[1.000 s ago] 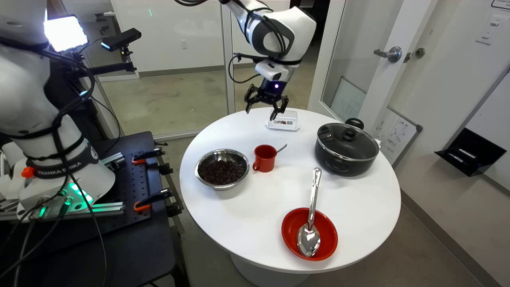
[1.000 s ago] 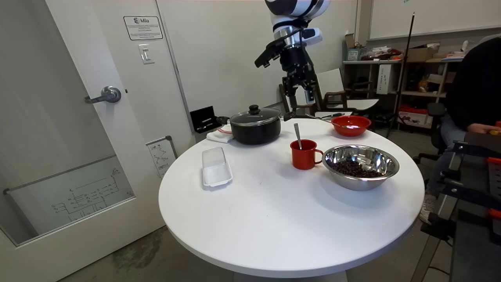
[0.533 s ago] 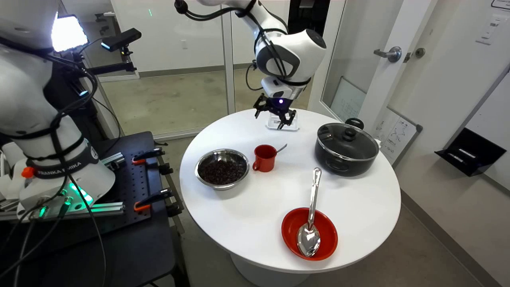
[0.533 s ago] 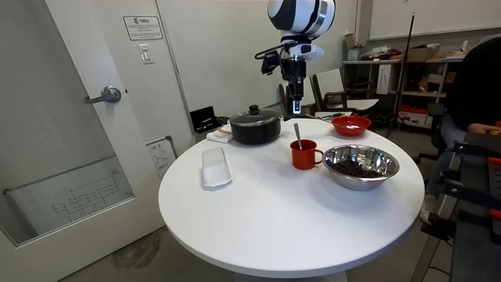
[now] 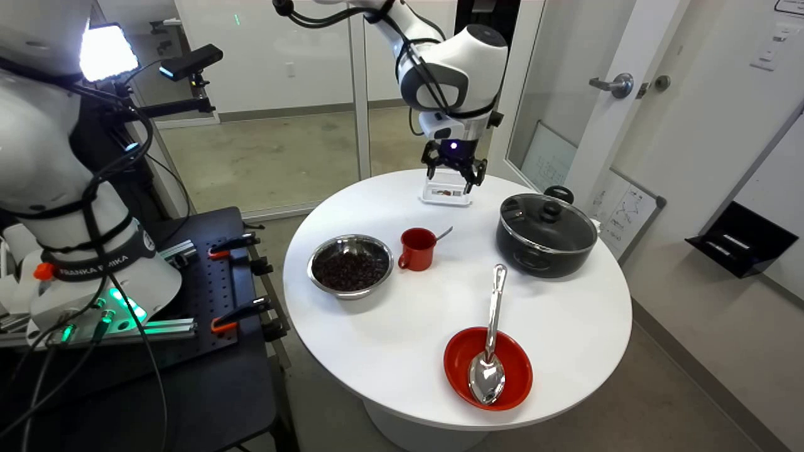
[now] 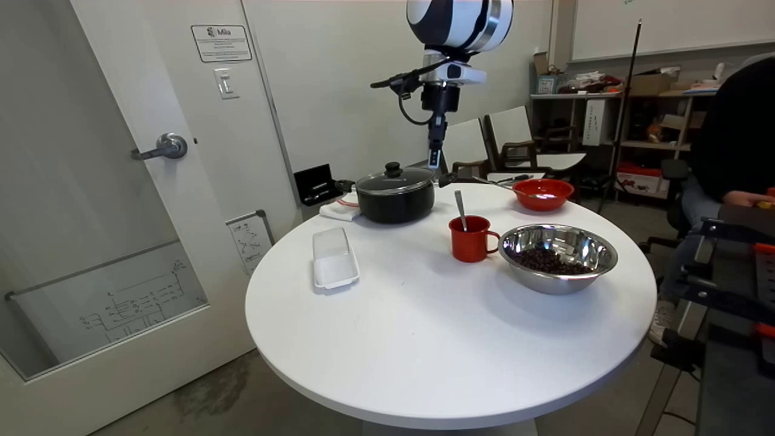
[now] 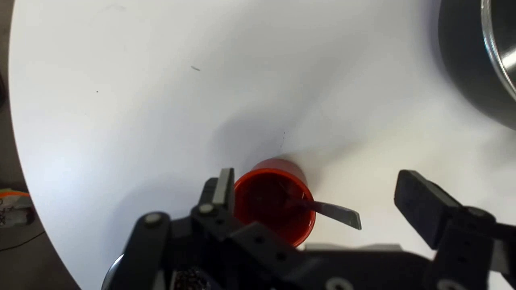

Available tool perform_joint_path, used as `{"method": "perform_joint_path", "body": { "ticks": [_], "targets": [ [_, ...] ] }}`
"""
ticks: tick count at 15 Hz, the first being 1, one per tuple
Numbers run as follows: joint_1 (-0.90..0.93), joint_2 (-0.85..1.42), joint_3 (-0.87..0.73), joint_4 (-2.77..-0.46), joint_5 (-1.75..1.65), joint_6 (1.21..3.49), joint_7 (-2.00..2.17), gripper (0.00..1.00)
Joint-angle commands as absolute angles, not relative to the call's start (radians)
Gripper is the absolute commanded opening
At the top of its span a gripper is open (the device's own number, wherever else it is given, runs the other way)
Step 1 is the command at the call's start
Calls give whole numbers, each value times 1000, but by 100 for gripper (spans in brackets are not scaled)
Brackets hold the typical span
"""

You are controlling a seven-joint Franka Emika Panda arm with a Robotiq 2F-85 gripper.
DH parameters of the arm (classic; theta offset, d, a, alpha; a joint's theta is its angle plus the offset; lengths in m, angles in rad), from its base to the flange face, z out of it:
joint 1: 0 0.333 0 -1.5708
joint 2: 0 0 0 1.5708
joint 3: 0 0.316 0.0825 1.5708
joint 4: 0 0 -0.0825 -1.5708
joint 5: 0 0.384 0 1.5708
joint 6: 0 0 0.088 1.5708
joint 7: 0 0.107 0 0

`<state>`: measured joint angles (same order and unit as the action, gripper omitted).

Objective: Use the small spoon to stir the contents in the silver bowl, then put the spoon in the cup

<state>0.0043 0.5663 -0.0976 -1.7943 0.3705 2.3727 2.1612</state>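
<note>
The small spoon [image 5: 445,233] leans inside the red cup, its grey metal handle sticking out past the rim; its head is hidden in the cup. The handle also shows in an exterior view [image 6: 460,209] and the wrist view [image 7: 336,213]. The cup [image 5: 417,250] stands upright beside the silver bowl [image 5: 350,292], which holds dark reddish-brown contents [image 6: 548,261]. My gripper [image 5: 450,179] is open and empty, pointing down, well above the table. In the wrist view, the cup and spoon handle appear between the spread fingers [image 7: 423,205], lower down. Only part of the bowl shows there.
A black lidded pot [image 5: 546,251] stands on the round white table [image 6: 424,351]. A red shallow dish [image 5: 458,376] holds a long silver spoon [image 5: 487,376]. An open clear plastic box [image 6: 335,272] lies near the table edge by the glass door.
My gripper first lowered, then rose slightly, shifting toward the pot side. It also turned, now showing edge-on in an exterior view. The cup, spoon and bowl have not moved.
</note>
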Motion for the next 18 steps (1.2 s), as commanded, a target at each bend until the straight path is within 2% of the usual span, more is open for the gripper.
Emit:
{"method": "perform_joint_path", "body": {
  "ticks": [1,9,18],
  "targets": [
    [8,522,-90,-1818,332,2315,2164,100],
    [-35,459,-110,-1864,322,2150,2157,100],
    [-27,521,-109,-1869,238,2155,2052,100]
  ]
}}
